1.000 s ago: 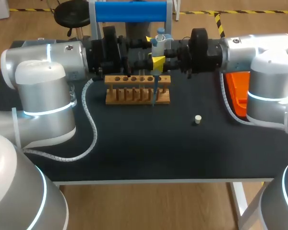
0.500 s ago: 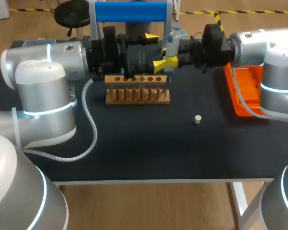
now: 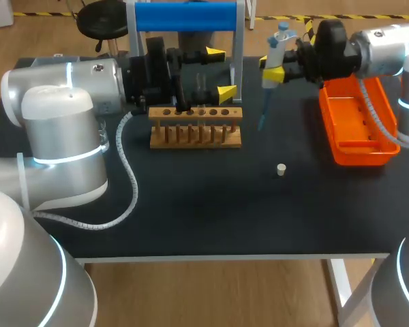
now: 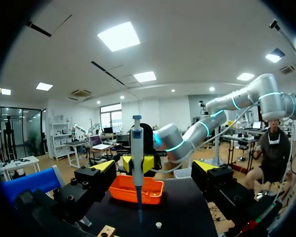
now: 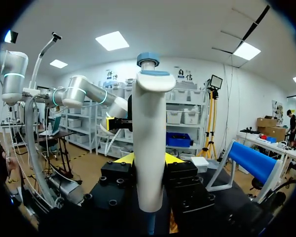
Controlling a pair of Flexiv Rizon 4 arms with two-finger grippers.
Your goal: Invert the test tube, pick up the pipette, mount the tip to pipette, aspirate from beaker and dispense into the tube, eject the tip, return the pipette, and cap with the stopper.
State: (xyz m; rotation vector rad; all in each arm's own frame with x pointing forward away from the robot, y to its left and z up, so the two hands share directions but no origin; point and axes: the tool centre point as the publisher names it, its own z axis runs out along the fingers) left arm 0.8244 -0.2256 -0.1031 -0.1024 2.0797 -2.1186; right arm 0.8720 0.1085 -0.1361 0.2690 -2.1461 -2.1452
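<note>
**Pipette held aloft between rack and tray**

The pipette [image 3: 277,49] is held upright in mid-air, clear of the table [image 3: 191,204], between the wooden rack [image 3: 195,127] and the orange tray [image 3: 361,155]. It is pinched on its pale body by the right gripper [image 3: 271,70], a yellow pad pressed against each side, with the plunger head left free above. The slim blue tip [image 3: 262,121] is pointed down, well off the surface. The left gripper [image 3: 220,71] is parked over the rack with its fingers spread wide; nothing can be made out between them, though a clear tube could be missed from this angle. The stopper [image 3: 281,169] is lying alone on the table, well apart from both grippers.

The pipette is judged light, rigid and smooth-sided, so a firm mid-body hold below the head is favoured. The fine tip is likely fragile and should be kept from knocks. The stopper looks tiny and prone to roll; it would best be taken by its sides.
</note>
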